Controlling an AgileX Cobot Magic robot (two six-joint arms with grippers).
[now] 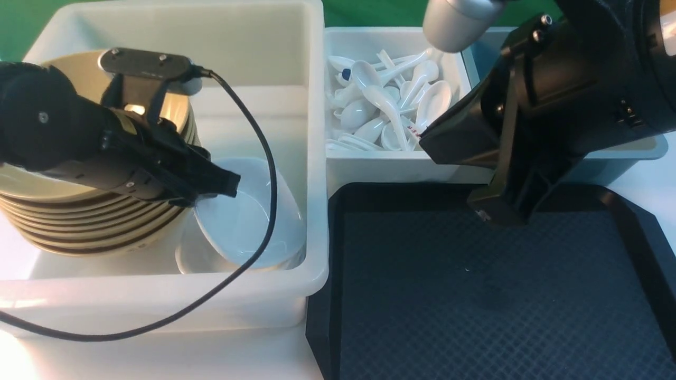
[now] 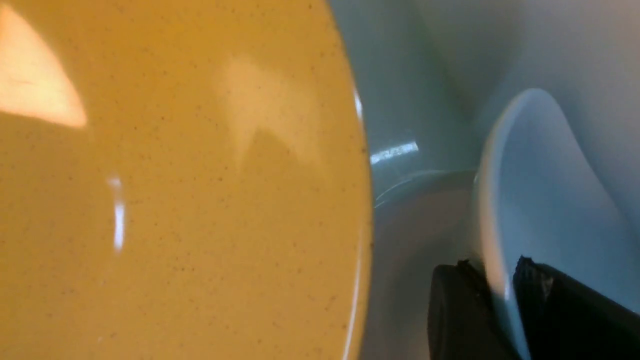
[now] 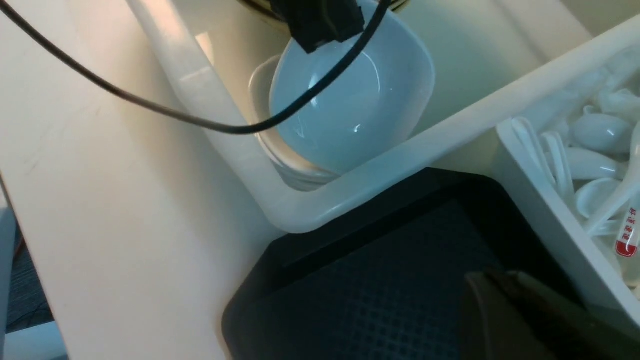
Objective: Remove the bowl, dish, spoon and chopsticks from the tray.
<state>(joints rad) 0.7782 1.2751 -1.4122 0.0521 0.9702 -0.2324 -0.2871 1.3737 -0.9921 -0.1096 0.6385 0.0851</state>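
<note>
The small white dish (image 1: pixel 248 216) leans tilted on a stack of white dishes (image 1: pixel 187 258) inside the large white tub (image 1: pixel 314 158). My left gripper (image 1: pixel 232 184) reaches over the stacked tan bowls; its jaws straddle the dish's rim (image 2: pixel 492 250) slightly parted, with a thin gap on one side. The topmost tan bowl (image 2: pixel 175 175) fills most of the left wrist view. My right gripper (image 1: pixel 494 211) hangs shut and empty over the back edge of the black tray (image 1: pixel 475 295), whose floor is bare. Which white spoon in the spoon tub is the task's I cannot tell. The chopsticks are out of view.
The stack of tan bowls (image 1: pixel 90 221) fills the tub's left side. A smaller white tub (image 1: pixel 391 169) holds several white spoons (image 1: pixel 391 105), one with a red label (image 3: pixel 627 235). A grey-blue tub (image 1: pixel 634 150) sits behind the right arm. The left arm's black cable (image 1: pixel 266 169) loops across the dish.
</note>
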